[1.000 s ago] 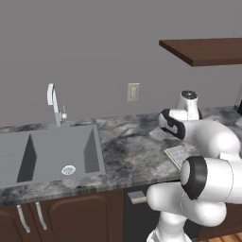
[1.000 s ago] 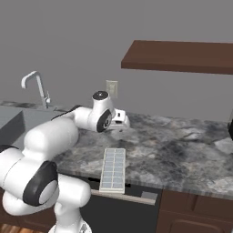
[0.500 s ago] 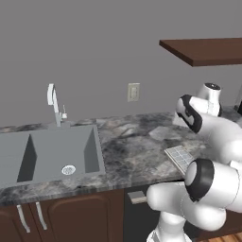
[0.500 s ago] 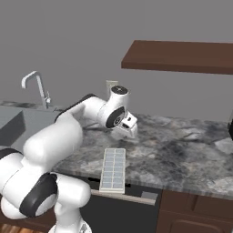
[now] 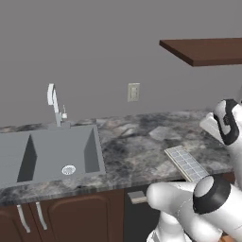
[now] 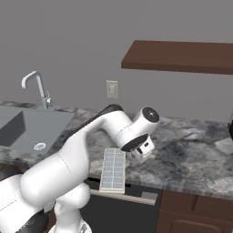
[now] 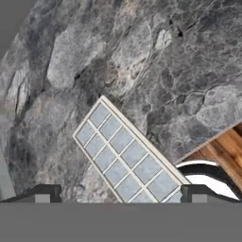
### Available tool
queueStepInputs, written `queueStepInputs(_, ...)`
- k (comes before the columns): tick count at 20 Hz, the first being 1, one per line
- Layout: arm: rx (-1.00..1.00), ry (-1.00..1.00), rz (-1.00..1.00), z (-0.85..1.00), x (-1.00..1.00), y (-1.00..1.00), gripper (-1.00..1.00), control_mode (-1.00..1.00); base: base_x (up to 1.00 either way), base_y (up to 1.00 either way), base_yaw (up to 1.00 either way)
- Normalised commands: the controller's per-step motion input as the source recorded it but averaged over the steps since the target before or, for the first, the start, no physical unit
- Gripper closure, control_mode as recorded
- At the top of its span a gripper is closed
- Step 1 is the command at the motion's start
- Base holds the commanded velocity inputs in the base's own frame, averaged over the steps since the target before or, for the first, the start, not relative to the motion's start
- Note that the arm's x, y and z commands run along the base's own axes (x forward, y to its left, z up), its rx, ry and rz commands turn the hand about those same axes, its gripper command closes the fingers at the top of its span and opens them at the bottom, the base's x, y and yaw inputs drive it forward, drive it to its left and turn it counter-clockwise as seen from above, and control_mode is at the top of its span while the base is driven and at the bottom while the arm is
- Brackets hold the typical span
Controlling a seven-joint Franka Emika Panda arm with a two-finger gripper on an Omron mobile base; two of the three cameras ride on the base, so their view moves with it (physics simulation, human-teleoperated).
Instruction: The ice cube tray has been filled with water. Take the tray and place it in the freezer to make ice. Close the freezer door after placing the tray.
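Both base views face the counter (image 5: pixel 137 142) from behind; the hand view looks down, seemingly close.

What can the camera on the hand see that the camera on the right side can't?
The hand view alone gives a strip of brown wooden floor past the counter's edge. The right base view alone gives the curved silver tap, the grey sink, the pale wall socket and the dark brown shelf. Both share the flat white ice cube tray lying on the mottled grey stone counter.
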Motion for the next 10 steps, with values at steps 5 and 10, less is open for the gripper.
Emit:
queueStepInputs(5, 0.16, -0.13, -0.23, -0.03, -0.72, -0.34, -1.0, -1.0, 0.0, 0.0, 0.0)
queueStepInputs(10, 0.05, -0.19, -0.17, -0.28, -0.26, -0.14, -1.0, -1.0, 0.0, 0.0, 0.0)
